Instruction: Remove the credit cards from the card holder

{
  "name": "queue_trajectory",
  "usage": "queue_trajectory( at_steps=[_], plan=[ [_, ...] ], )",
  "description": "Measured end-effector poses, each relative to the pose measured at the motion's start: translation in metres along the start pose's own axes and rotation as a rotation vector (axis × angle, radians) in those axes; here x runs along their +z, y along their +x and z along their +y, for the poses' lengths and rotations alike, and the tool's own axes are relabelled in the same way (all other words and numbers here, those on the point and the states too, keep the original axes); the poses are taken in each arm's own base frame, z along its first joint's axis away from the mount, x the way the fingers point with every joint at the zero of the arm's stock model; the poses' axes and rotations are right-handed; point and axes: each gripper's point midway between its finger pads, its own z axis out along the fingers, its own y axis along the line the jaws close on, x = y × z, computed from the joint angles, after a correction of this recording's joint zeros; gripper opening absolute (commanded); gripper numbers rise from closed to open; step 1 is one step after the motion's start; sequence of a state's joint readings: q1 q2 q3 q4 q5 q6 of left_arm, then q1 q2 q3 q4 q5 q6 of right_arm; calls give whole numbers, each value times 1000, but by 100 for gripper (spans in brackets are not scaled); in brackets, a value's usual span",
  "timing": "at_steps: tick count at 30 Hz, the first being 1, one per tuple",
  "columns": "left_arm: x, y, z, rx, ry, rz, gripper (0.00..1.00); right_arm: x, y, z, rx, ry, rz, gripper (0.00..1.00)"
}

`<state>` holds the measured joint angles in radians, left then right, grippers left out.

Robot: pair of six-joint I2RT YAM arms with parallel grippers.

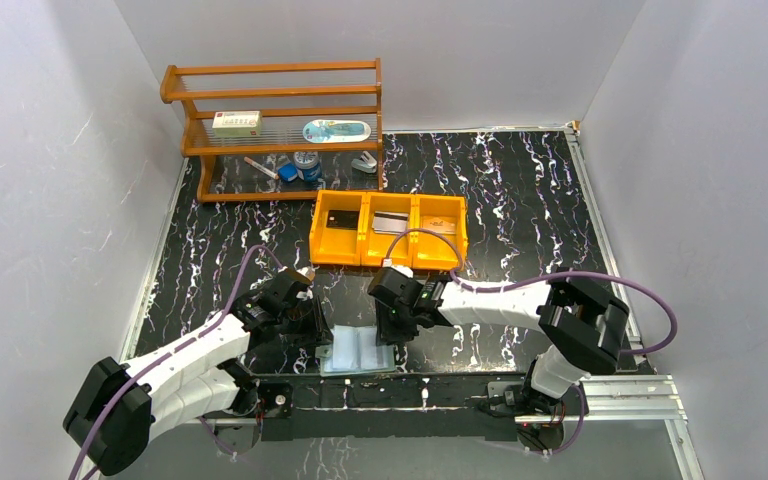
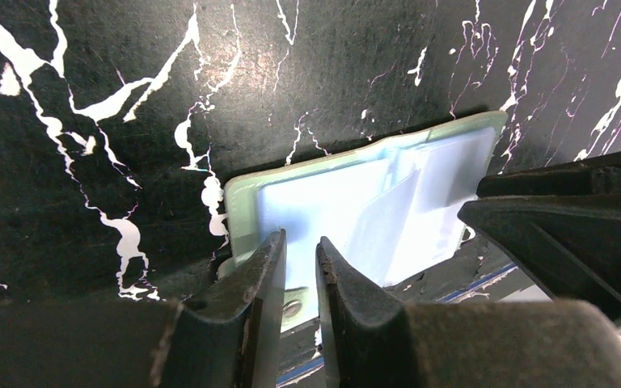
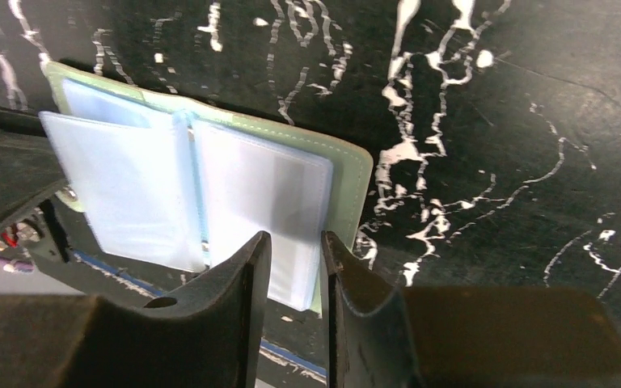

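Note:
The muted-green card holder (image 1: 359, 351) lies open and flat near the table's front edge, pale glossy pockets up (image 2: 331, 206) (image 3: 234, 186). No card shows in the pockets. Three credit cards lie in the orange tray: a black one (image 1: 340, 220), a silver-grey one (image 1: 391, 222) and a tan one (image 1: 438, 226). My left gripper (image 1: 309, 323) (image 2: 301, 241) hovers at the holder's left edge, its jaws a narrow gap apart with nothing clamped. My right gripper (image 1: 393, 324) (image 3: 293, 236) stands over the right panel's outer edge, slightly open and empty.
The orange three-compartment tray (image 1: 388, 262) stands just behind the grippers. A wooden shelf (image 1: 280, 110) at the back left holds a white box (image 1: 237, 122) and small items. The table's front edge and metal rail (image 1: 620, 395) run close in front of the holder.

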<state>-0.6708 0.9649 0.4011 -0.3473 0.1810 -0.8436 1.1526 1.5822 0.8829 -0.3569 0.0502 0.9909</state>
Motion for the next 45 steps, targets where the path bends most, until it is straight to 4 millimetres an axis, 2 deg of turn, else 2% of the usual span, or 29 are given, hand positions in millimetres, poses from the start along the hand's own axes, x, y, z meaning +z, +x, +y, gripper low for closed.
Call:
queue_trajectory(
  at_steps=[6, 15, 28, 31, 34, 38, 40, 45],
  plan=[
    [0, 0, 0, 5, 2, 2, 19, -8, -9, 22, -28, -49, -25, 38],
    [0, 0, -1, 6, 6, 3, 18, -11, -10, 35, -50, -96, -28, 38],
    [-2, -3, -4, 3, 18, -16, 17, -31, -14, 99, -118, -364, -26, 41],
    [-3, -4, -3, -1, 14, -24, 17, -31, -13, 106, -124, -393, -13, 42],
    [-4, -5, -1, -10, 6, -35, 17, -21, -11, 111, -129, -403, 13, 43],
    [-9, -8, 1, -34, -3, -71, 27, -7, -4, 108, -129, -381, 53, 46],
    [-13, -11, 1, -53, -2, -100, 40, -4, -3, 104, -123, -357, 54, 48],
    [-23, -19, 7, -99, -19, -170, 55, -2, -14, 83, -101, -241, -16, 50]
  ],
)
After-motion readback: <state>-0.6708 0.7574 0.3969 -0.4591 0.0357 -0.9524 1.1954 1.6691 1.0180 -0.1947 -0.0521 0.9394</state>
